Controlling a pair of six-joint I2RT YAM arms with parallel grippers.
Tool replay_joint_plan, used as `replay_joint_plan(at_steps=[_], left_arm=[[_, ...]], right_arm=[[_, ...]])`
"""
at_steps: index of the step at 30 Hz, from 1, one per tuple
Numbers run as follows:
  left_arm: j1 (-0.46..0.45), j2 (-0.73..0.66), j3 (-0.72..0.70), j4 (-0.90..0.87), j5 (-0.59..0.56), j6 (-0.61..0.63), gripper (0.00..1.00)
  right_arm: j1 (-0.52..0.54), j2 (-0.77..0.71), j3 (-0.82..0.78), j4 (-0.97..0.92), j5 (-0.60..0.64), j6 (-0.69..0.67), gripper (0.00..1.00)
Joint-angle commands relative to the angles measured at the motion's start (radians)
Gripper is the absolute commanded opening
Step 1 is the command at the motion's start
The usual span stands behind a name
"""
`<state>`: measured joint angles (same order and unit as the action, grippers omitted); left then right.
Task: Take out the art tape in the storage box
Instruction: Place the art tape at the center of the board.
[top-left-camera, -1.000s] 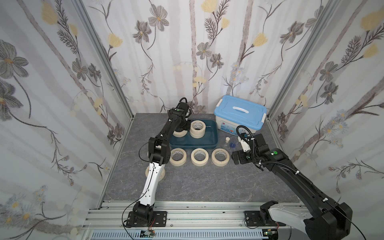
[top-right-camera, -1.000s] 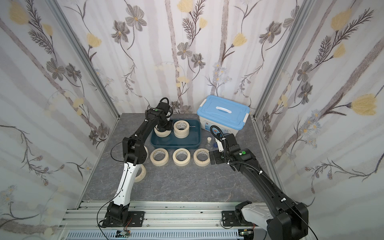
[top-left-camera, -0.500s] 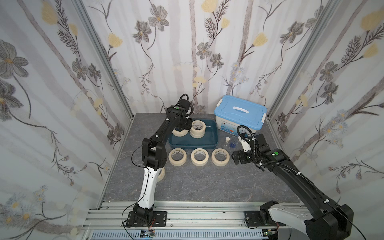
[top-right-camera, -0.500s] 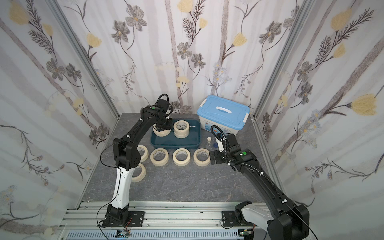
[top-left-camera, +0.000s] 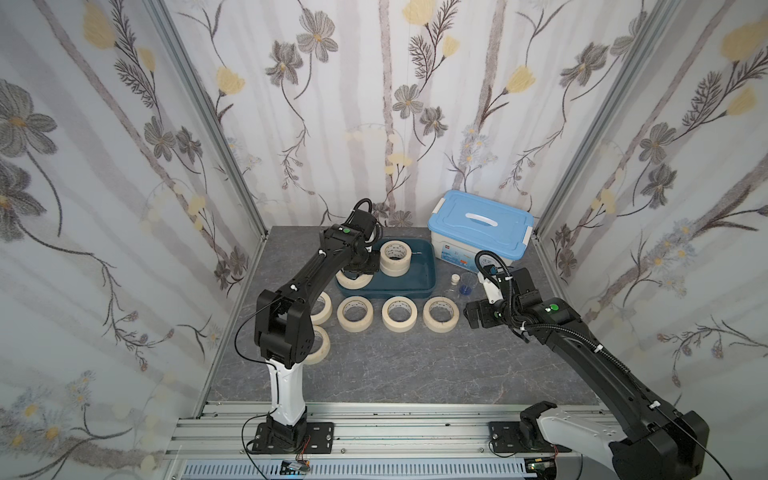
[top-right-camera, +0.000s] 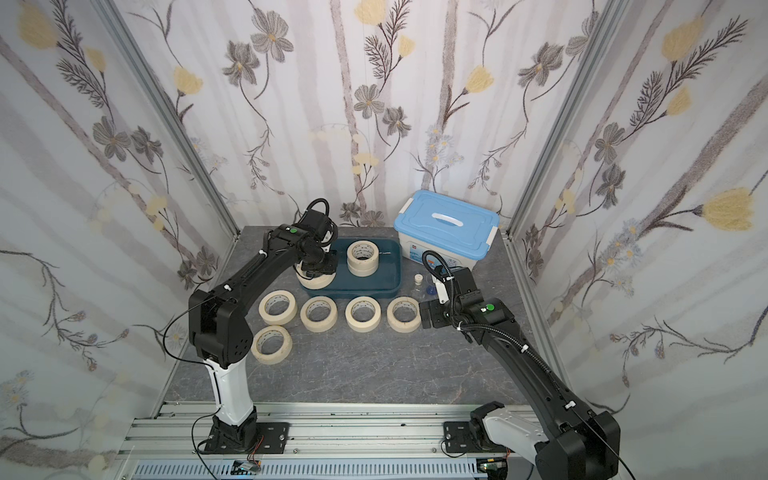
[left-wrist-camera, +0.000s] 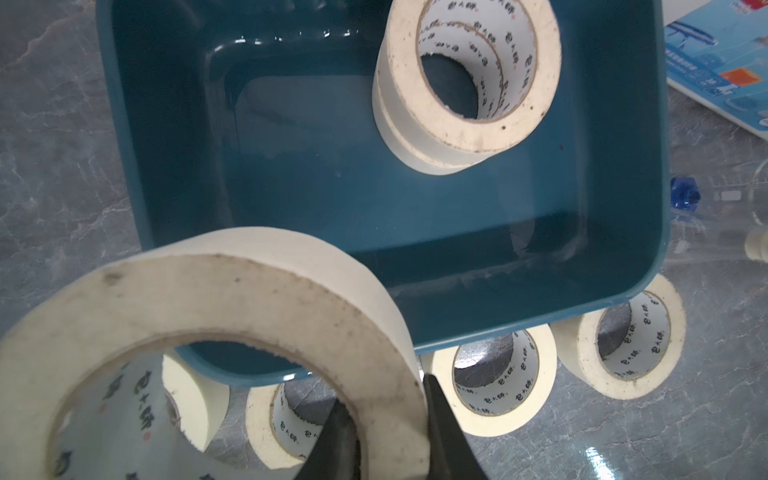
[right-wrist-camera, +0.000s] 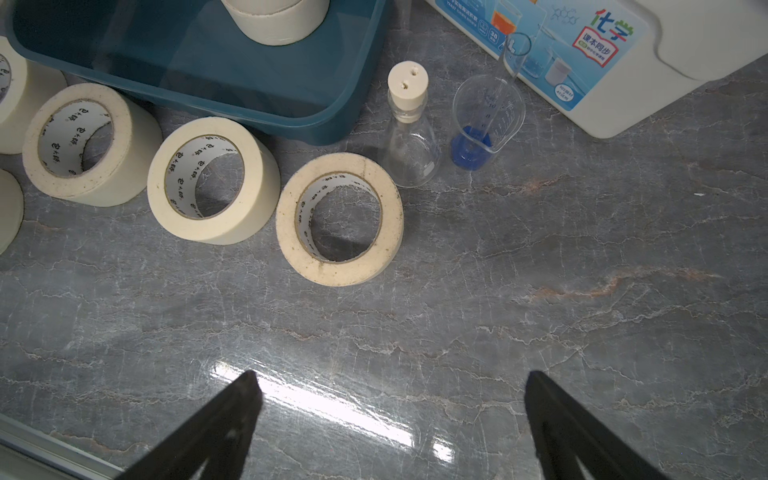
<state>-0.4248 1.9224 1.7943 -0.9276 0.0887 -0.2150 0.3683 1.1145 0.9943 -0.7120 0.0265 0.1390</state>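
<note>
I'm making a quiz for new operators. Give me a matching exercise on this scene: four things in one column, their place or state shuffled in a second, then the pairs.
1. left pincer
2. right pincer
3. stacked tape rolls
4. beaker

A. holds blue liquid
B. open above the table
C. inside the storage box
D. shut on a tape roll

Pairs: 1-D, 2-B, 3-C, 4-A

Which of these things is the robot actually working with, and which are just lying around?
Job: roll in the left gripper; two stacked rolls; teal storage box; five rolls already out.
Lying about: white lidded tub; stoppered flask; beaker.
</note>
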Motion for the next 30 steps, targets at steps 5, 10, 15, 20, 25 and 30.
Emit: replay_joint_plan(at_steps=[5, 10, 15, 20, 25, 30], left_arm=[[-0.029, -0.148, -0.203, 0.08, -0.021, -0.062, 0.11], [-0.049, -0.272, -0.384, 0.105, -0.031, -0.103, 0.11], [-0.052, -0.394, -0.493, 0.091, -0.051, -0.133, 0.11], [-0.062, -0.48, -0.572, 0.089, -0.044, -0.168, 0.11], [-0.092, -0.523, -0.623, 0.079, -0.049, -0.196, 0.1], [-0.137, -0.556, -0.674, 0.069, -0.058, -0.229, 0.11]], right_arm=[[0.0, -0.004, 0.003, 0.01, 0.011, 0.02, 1.0], [0.0, -0.003, 0.003, 0.016, 0.012, 0.022, 1.0], [-0.002, 0.0, 0.009, 0.02, 0.01, 0.024, 1.0], [-0.002, 0.006, 0.019, 0.022, 0.012, 0.024, 1.0], [-0.002, 0.008, 0.021, 0.024, 0.014, 0.022, 1.0], [-0.003, 0.016, 0.026, 0.026, 0.016, 0.017, 1.0]])
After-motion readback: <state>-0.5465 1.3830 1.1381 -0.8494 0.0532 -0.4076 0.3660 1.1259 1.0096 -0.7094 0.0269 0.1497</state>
